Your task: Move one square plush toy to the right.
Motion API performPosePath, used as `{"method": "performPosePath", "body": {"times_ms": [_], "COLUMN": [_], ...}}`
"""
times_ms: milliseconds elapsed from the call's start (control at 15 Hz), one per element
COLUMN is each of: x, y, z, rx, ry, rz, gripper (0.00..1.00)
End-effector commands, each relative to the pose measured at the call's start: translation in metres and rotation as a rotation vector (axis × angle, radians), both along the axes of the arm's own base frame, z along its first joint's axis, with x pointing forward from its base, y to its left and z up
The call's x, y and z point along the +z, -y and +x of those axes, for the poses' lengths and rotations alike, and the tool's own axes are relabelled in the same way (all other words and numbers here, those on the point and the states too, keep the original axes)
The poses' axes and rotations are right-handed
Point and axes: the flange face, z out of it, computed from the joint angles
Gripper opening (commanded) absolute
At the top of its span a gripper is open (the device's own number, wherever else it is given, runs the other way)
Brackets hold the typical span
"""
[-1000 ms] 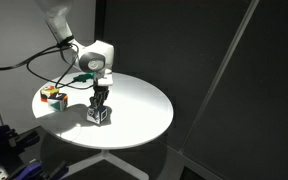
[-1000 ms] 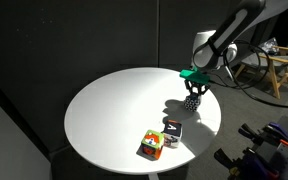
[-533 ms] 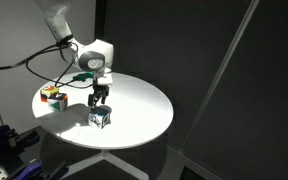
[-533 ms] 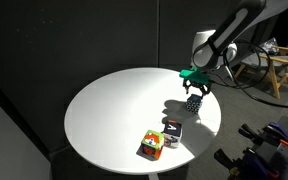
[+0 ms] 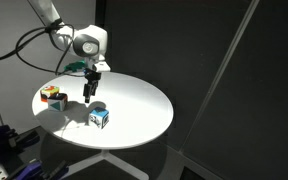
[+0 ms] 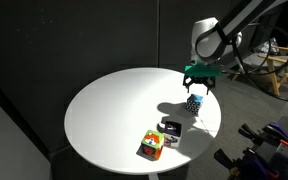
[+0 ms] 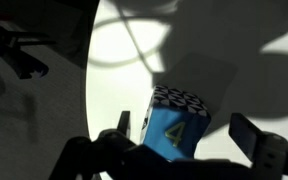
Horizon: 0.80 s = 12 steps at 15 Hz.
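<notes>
1. A round white table (image 5: 134, 100) is being shown in both exterior views, with the robot arm reaching over it.
2. The gripper (image 5: 88, 97) is being held above the tabletop with its fingers (image 7: 252, 133) spread wide, and nothing is being clasped between them.
3. The square plush toy (image 5: 99, 118), patterned in blue, white and black, is being seen resting on the table just below the gripper, clear of the fingertips.
4. In the wrist view, the toy is being framed between the two spread fingers.
5. A multicoloured cube (image 6: 151, 146) and a small dark object (image 6: 171, 128) just beside it are being shown well apart from the gripper, near the table's edge.
</notes>
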Motion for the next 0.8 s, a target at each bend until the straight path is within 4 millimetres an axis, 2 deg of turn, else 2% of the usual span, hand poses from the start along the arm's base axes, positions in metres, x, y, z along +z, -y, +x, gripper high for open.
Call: {"method": "performPosePath", "body": {"times_ms": [0, 400, 733], "x": [0.035, 0.076, 0.108], "y": [-0.014, -0.041, -0.053], "z": [-0.022, -0.046, -0.07], "rx": [0.193, 0.436, 0.566], "ry": [-0.024, -0.04, -0.026], "rz": [-0.017, -0.041, -0.014], "gripper": [1.0, 1.0, 1.0]}}
